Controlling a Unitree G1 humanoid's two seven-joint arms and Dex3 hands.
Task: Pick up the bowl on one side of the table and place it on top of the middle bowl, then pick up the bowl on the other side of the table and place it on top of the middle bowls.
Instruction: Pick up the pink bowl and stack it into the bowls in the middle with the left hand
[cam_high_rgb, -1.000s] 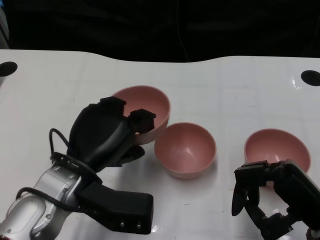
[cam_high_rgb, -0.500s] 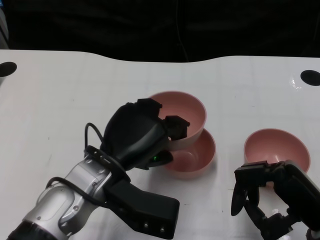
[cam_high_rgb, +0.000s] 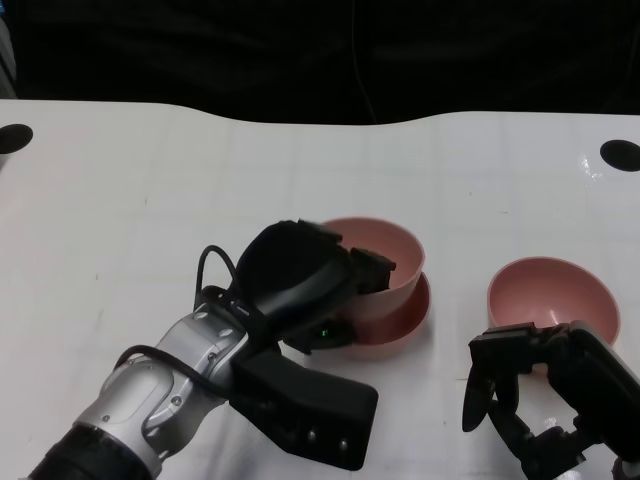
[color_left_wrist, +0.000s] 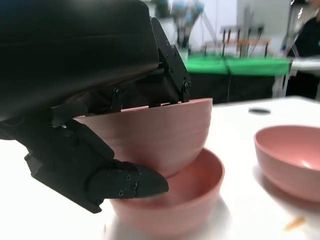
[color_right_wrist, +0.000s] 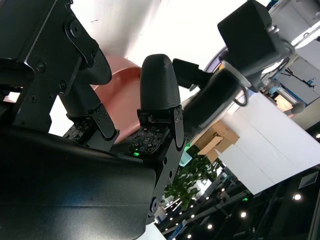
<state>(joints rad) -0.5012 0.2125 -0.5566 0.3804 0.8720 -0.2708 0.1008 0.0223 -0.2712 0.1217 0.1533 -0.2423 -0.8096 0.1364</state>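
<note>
My left hand (cam_high_rgb: 300, 285) grips a pink bowl (cam_high_rgb: 385, 255) by its near rim, thumb under the wall and fingers over the edge. That bowl (color_left_wrist: 155, 137) is being lowered, tilted, into the middle pink bowl (color_left_wrist: 175, 202), whose rim (cam_high_rgb: 415, 315) shows beneath it. A third pink bowl (cam_high_rgb: 552, 295) stands alone at the right, also seen in the left wrist view as the bowl (color_left_wrist: 290, 160). My right hand (cam_high_rgb: 545, 395) hovers just in front of it, fingers closed, holding nothing; its fingers (color_right_wrist: 157, 107) fill the right wrist view with a strip of pink bowl (color_right_wrist: 120, 80) behind.
The white table (cam_high_rgb: 150, 190) has a black hole (cam_high_rgb: 14, 137) at its far left and another hole (cam_high_rgb: 621, 154) at its far right. Its back edge curves against a dark background. A small orange scrap (color_left_wrist: 294, 223) lies on the table near the right bowl.
My left hand has carried its bowl rightward from beside the middle bowl to over it, and is lowering it in. The right hand and right bowl have stayed still.
</note>
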